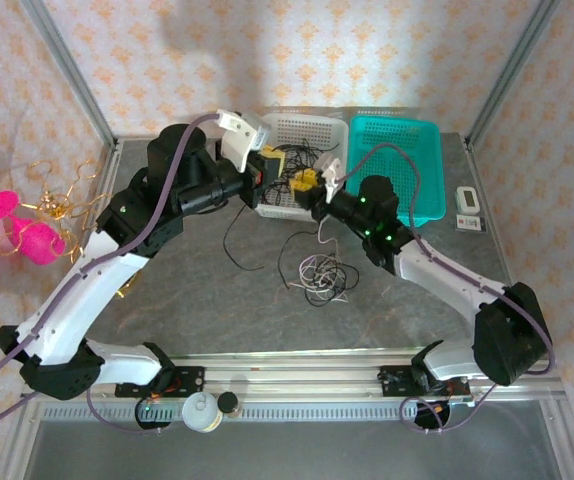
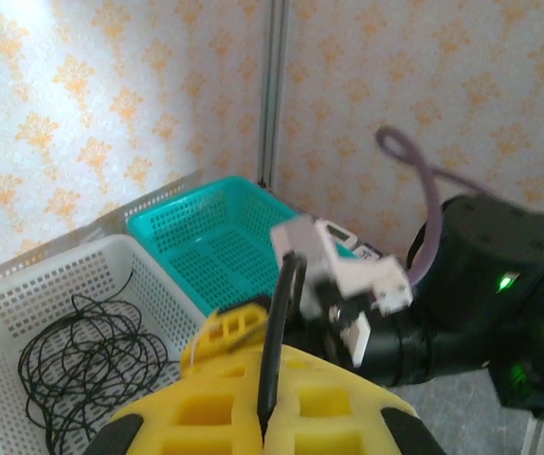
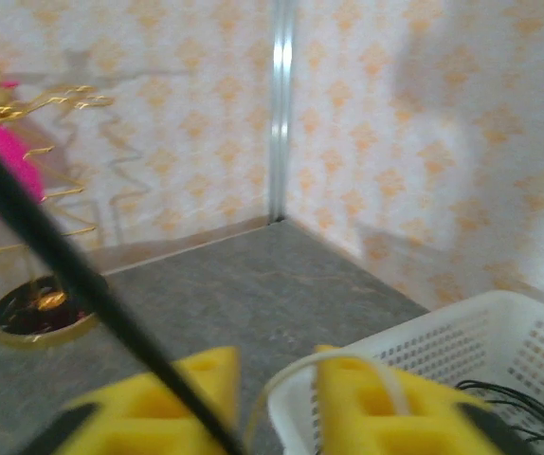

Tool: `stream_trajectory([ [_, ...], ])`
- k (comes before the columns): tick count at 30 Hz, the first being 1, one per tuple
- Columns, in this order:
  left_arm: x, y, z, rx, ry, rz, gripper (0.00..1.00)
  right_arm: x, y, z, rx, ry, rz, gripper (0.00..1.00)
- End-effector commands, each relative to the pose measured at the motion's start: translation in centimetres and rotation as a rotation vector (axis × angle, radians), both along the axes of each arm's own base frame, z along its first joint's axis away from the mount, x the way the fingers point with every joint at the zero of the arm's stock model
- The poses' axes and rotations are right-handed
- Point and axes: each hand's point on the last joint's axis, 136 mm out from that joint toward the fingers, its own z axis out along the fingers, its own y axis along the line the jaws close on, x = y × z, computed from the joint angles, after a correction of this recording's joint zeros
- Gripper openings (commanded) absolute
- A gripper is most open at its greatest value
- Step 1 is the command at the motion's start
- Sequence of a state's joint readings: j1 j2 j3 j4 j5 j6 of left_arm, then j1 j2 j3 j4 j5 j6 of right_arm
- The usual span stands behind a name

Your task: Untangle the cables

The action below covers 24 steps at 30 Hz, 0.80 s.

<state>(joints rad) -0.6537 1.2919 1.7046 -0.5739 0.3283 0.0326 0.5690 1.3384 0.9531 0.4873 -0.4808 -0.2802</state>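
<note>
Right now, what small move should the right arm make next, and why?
Probably close the right gripper on the white cable lying between its jaws. They stand apart, while the left gripper pinches a black cable, so gripping both would let the arms pull the strands apart.

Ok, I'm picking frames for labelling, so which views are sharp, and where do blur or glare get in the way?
Top view: sharp, evenly lit, one bright patch on the back wall. Left wrist view: teal basket fairly crisp; yellow fingers and gripped black cable soft up close; top-left corner washed out. Right wrist view: soft throughout, diagonal black cable smeared.
</note>
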Motion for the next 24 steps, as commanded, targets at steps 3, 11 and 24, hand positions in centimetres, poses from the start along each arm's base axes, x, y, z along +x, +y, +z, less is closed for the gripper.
stream_trajectory([
  [3,0.6,1.8,-3.6,0.124,0.047,0.081,0.0,-1.2,-3.3,4.2,-0.025,-0.046,-0.131,0.0],
  [11,1.0,-0.5,-8.3,0.021,0.049,0.018,0.61,-3.9,-4.0,5.7,0.0,0.196,-0.087,0.0],
  [24,2.2,1.0,-16.1,-0.261,0.134,0.185,0.83,-5.0,-5.2,8.0,0.066,0.294,-0.118,0.0],
])
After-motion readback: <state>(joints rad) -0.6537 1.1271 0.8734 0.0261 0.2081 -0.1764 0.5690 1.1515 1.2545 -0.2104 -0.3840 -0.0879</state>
